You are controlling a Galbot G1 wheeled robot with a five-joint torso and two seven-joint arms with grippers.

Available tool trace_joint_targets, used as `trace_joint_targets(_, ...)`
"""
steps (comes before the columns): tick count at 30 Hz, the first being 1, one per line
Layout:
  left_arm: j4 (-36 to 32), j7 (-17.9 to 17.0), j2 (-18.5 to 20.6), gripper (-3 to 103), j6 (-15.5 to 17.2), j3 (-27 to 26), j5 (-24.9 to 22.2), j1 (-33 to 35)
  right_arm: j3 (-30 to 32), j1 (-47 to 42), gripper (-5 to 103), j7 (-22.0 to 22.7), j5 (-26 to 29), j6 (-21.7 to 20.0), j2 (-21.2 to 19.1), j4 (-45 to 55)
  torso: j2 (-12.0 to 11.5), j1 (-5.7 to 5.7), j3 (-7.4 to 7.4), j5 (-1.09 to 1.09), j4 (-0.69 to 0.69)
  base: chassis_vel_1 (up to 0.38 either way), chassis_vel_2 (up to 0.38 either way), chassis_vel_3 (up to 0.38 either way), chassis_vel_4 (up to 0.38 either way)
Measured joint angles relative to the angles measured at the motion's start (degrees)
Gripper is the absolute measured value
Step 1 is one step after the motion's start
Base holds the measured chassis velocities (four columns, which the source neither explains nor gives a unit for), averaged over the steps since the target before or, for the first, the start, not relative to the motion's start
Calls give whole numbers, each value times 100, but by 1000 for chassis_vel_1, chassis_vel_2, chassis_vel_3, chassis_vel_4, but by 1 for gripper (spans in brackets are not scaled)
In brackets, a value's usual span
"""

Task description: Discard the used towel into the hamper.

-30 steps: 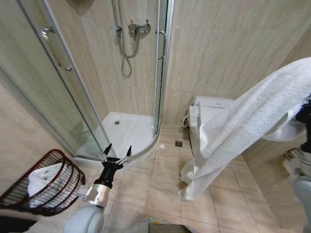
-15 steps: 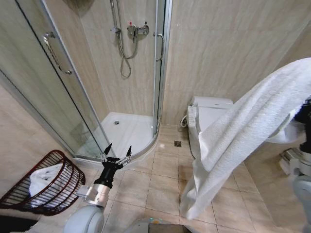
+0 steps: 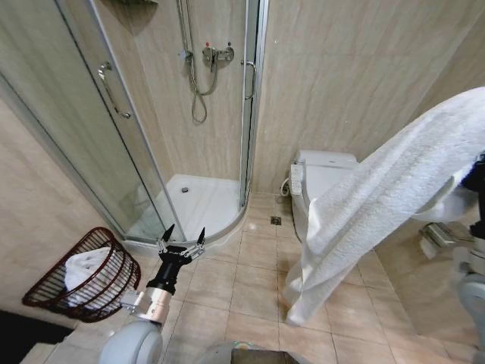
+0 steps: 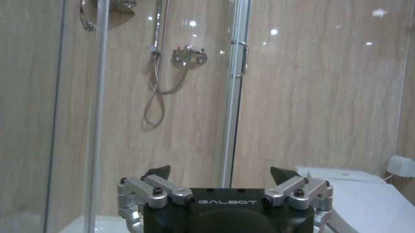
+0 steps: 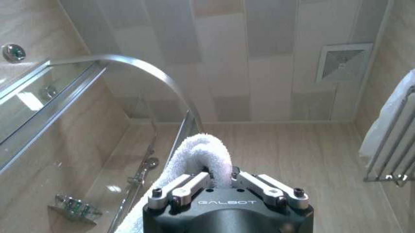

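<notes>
A large white towel (image 3: 379,201) hangs from the upper right down to just above the floor tiles in the head view. My right gripper (image 5: 217,175) is shut on a fold of that towel (image 5: 204,150), held high toward the ceiling. The hamper (image 3: 45,292), a dark red-brown wire basket, leans at the lower left on the floor, with a white cloth (image 3: 87,269) inside it. My left gripper (image 3: 182,238) is open and empty, raised in front of the shower tray, to the right of the hamper. In the left wrist view the left gripper (image 4: 222,174) faces the shower wall.
A glass shower enclosure (image 3: 114,152) with a curved tray (image 3: 197,203) fills the left and centre. A white toilet (image 3: 322,173) stands against the wall, behind the hanging towel. A towel rail (image 5: 389,141) holding a white towel is on the wall. Open floor tiles (image 3: 242,288) lie between hamper and toilet.
The whole head picture has shifted, so the camera has moved; the hamper now sits a little farther into view. The towel's hanging end has swayed slightly. Both grippers keep their state.
</notes>
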Motion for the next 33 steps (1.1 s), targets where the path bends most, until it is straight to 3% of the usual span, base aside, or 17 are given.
trace_joint_targets(33,0,0,0,100,0,0,0,-1,152,13,5,-159,97,37,-59,-29,843,362,480,-1,1,-2,4,5,-2)
